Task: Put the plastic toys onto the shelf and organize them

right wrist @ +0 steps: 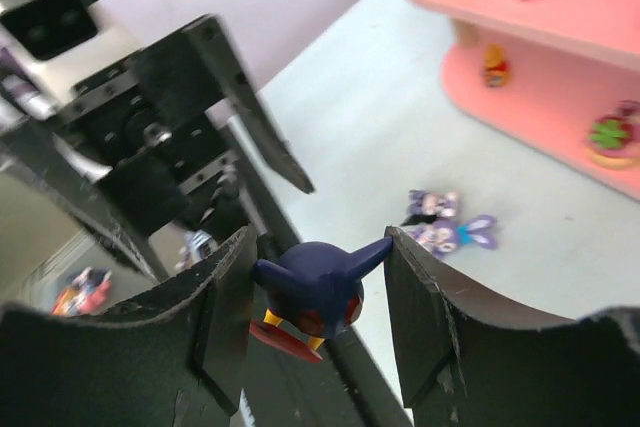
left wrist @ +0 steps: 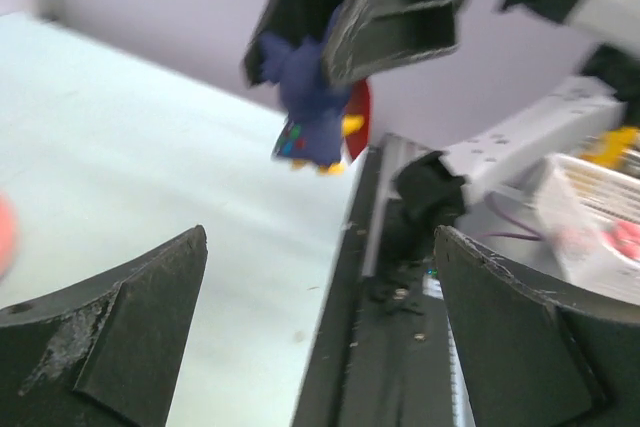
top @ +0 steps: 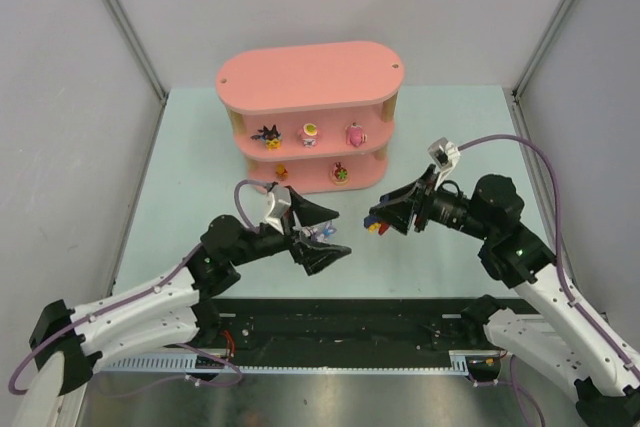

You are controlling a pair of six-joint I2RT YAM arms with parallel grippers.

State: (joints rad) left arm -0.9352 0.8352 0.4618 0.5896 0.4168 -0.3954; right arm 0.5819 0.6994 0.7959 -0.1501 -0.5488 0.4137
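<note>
Left tool [top: 336,235]: jaws wide, nothing held, well above the pale green surface [top: 180,167]. A small lilac long-eared plastic rabbit [right wrist: 455,235] lies on the surface.

Right tool [right wrist: 318,247]: clamped on the dark blue horned plastic figurine [right wrist: 305,292], clear of the surface, on the near side of the pink three-tier oval shelf [top: 310,77].

We judge the figurine light, rigid and slick. Grip the body, not the horns.

Middle and bottom tiers are part-filled. The top board offers open room.
</note>
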